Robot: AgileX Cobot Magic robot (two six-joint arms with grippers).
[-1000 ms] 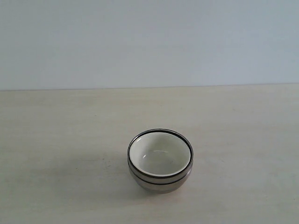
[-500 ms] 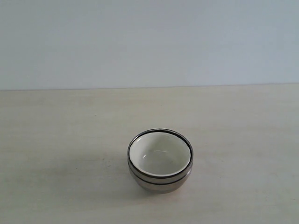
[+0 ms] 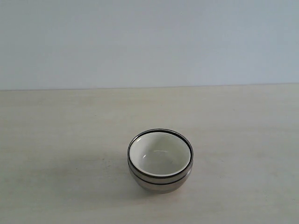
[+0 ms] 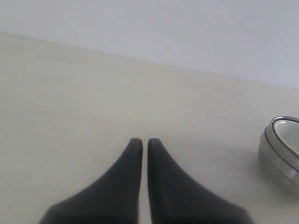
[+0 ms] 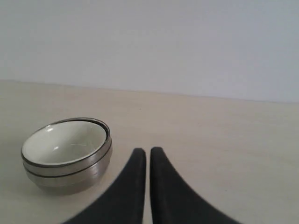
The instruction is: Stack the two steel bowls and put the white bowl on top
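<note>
The two steel bowls (image 3: 161, 179) stand nested as one stack on the table, and the white bowl (image 3: 160, 154) sits inside the upper one. The same stack shows in the right wrist view, with the steel bowls (image 5: 70, 175) under the white bowl (image 5: 63, 142). Only an edge of the steel bowls (image 4: 280, 161) shows in the left wrist view. My left gripper (image 4: 141, 142) is shut and empty, well away from the stack. My right gripper (image 5: 147, 151) is shut and empty, beside the stack and apart from it. Neither arm shows in the exterior view.
The pale wooden table (image 3: 70, 130) runs back to a plain light wall (image 3: 149, 42). No other objects show on it.
</note>
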